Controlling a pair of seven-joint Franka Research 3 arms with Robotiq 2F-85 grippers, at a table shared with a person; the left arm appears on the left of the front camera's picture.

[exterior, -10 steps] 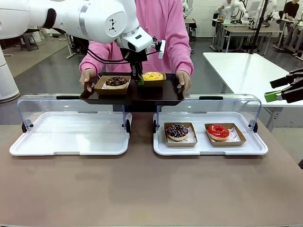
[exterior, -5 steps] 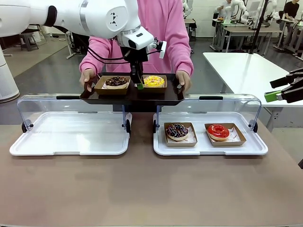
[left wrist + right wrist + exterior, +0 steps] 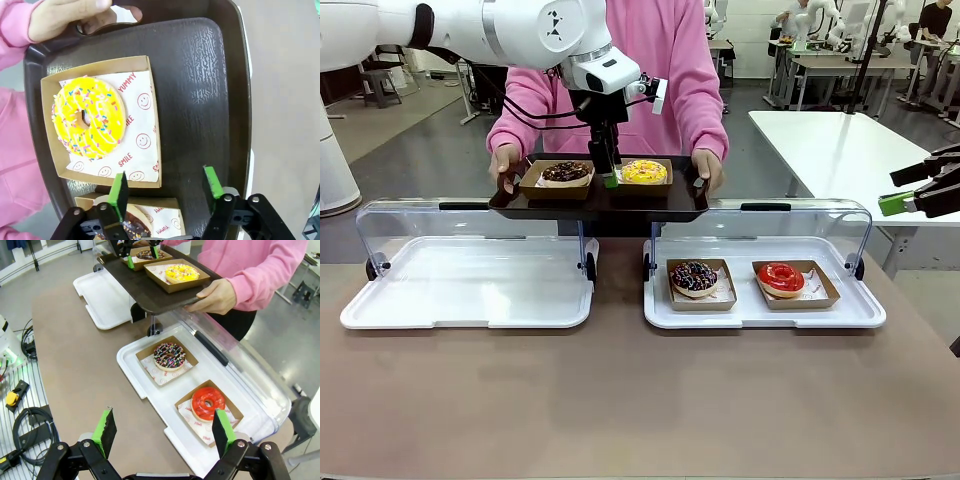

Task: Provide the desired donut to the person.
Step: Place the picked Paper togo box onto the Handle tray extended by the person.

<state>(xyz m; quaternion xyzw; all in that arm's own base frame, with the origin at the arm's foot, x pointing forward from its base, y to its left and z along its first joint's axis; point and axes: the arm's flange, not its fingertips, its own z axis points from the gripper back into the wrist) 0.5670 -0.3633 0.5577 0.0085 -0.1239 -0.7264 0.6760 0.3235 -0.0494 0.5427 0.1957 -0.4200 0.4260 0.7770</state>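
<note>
The person [image 3: 665, 60] in a pink hoodie holds a dark tray [image 3: 600, 203] in both hands at the table's far side. Two brown boxes stand on it, one with a chocolate donut [image 3: 566, 172], the other with a yellow sprinkled donut [image 3: 644, 171] [image 3: 90, 122]. My left gripper [image 3: 609, 178] [image 3: 165, 187] hangs open just above the tray, between the two boxes, with nothing between its fingers. My right gripper [image 3: 905, 188] [image 3: 165, 431] is open off the table's right side, holding nothing.
The right white tray [image 3: 760, 315] has its clear lid raised and carries a chocolate sprinkled donut [image 3: 694, 277] and a red glazed donut [image 3: 781, 278] in boxes. The left white tray [image 3: 470, 290] is bare. A white table [image 3: 840, 140] stands at the right.
My left gripper was shut on the yellow donut's box edge; it has opened, left the box on the tray, and lifted slightly. The right arm has not moved.
</note>
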